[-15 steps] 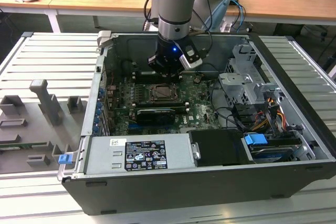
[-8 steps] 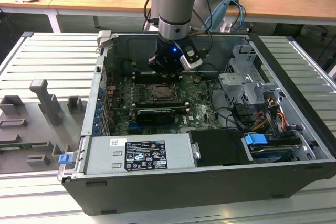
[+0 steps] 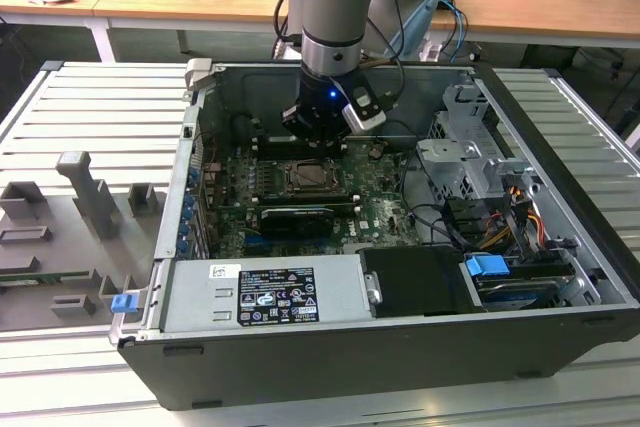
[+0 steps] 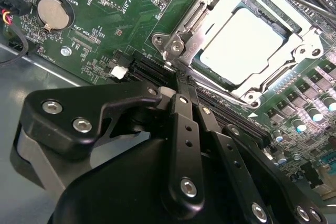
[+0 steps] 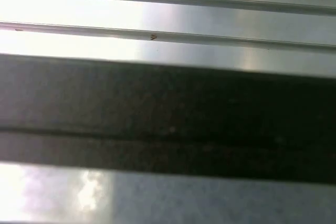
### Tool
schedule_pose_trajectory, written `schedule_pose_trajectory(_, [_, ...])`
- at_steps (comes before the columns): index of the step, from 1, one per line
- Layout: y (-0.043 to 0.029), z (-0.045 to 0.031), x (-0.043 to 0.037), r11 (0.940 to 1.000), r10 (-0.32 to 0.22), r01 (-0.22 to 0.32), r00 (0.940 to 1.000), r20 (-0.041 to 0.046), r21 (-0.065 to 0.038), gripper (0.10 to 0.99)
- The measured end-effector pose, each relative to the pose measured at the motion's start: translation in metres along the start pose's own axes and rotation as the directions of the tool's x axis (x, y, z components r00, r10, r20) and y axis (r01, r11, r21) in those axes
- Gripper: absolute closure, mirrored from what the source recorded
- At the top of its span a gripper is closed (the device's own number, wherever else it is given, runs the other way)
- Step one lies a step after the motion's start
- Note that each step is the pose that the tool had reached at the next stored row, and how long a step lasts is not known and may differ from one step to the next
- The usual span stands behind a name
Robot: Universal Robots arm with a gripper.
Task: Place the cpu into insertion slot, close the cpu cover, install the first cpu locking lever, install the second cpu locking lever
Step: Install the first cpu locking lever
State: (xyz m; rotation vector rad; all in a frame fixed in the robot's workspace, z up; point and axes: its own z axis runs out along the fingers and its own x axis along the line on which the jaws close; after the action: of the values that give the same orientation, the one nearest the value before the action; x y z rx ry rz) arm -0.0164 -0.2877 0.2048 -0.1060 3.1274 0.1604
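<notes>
Black tool (image 4: pixel 176 85), fingers together, empty, tip just beside silvery square metal cpu cover (image 4: pixel 294 40) closed over pale silver cpu (image 4: pixel 239 43).

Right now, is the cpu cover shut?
Shut: the thin silvery metal cpu cover lies flat, framing the pale square cpu in the second wrist view.

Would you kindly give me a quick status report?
Gripper shut, empty, beside the insertion slot. Cpu seated, cpu cover closed over it. Nothing in the way.
</notes>
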Motion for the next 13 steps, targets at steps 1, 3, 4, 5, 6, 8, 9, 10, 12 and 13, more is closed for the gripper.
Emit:
schedule_pose_trajectory(1, [0.0,-0.0001,0.0,1.0,0.0,0.0,1.0,0.0,0.0,0.98])
schedule_pose_trajectory(3, [0.0001,-0.0009,0.0,1.0,0.0,0.0,1.0,-0.0003,0.0,0.98])
schedule_pose_trajectory(4, [0.0001,-0.0009,0.0,1.0,0.0,0.0,1.0,-0.0001,0.0,0.98])
schedule_pose_trajectory(5, [0.0001,-0.0009,0.0,1.0,0.0,0.0,1.0,0.0,0.0,0.98])
schedule_pose_trajectory(6, [0.0001,-0.0009,0.0,1.0,0.0,0.0,1.0,-0.0001,0.0,0.98])
schedule_pose_trajectory(8, [0.0,-0.0004,0.0,1.0,0.0,0.0,1.0,-0.0002,0.001,0.98])
schedule_pose_trajectory(9, [0.0,0.0001,-0.0001,1.0,-0.001,0.001,1.0,-0.0002,0.001,0.98])
schedule_pose_trajectory(10, [-0.0001,0.0006,0.0,1.0,-0.001,0.001,1.0,-0.0005,0.003,0.98])
schedule_pose_trajectory(12, [-0.0003,0.0018,0.0001,1.0,0.0,0.0,1.0,-0.0011,0.006,0.98])
schedule_pose_trajectory(13, [-0.0002,0.0026,-0.0001,1.0,0.0,0.0,1.0,-0.0001,0.006,0.98])
